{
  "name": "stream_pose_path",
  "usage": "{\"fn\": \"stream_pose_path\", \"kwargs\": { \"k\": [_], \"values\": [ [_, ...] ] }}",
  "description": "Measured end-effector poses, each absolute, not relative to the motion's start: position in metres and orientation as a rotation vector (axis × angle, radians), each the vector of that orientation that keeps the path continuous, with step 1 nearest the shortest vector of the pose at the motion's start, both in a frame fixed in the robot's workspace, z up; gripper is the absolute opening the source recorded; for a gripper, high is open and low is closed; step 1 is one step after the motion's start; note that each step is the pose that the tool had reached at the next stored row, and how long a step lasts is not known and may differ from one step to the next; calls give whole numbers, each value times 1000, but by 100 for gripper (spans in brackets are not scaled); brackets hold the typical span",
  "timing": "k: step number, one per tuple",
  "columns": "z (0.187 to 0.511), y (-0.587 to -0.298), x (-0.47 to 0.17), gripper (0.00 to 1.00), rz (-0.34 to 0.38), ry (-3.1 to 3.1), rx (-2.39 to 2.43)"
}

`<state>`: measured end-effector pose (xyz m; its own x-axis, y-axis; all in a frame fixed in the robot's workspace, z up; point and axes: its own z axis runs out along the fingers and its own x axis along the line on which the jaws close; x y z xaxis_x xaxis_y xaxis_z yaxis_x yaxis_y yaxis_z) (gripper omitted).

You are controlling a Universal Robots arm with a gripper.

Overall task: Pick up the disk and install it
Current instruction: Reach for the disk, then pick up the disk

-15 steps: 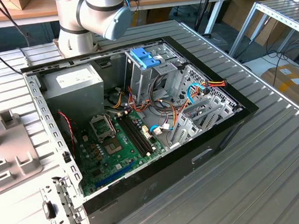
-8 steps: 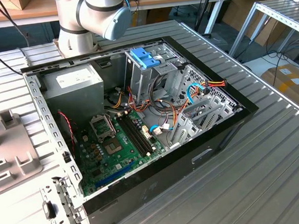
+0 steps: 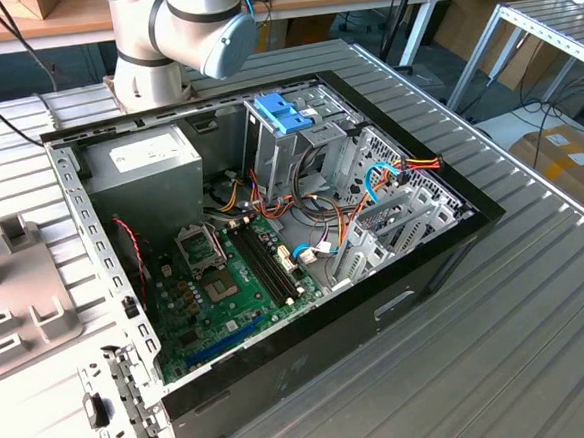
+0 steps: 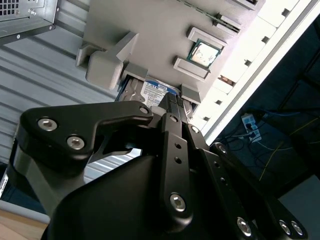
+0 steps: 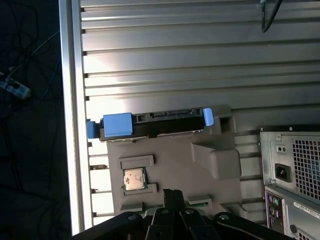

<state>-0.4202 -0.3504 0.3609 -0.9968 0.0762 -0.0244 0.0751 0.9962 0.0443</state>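
Exterior view, open computer case [image 3: 310, 338], grey holder [image 3: 17, 298] at the exterior view's left, second wrist view, gripper [image 4: 171, 102] near disk [image 4: 152, 92] seated in grey holder, its opening cannot be told, first wrist view, disk [image 5: 155, 122] in holder slot, gripper [image 5: 173, 194] apart from it.

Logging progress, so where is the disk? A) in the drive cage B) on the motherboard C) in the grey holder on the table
C: in the first wrist view the disk sits in the grey holder on the table, outside the computer case.
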Motion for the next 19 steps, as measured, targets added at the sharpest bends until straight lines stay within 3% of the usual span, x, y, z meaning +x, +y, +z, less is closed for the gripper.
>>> {"fn": "stream_pose_path", "kwargs": {
  "k": [19],
  "values": [
    [361, -350, -420, 11, 70, 3117, -54]
  ]
}}
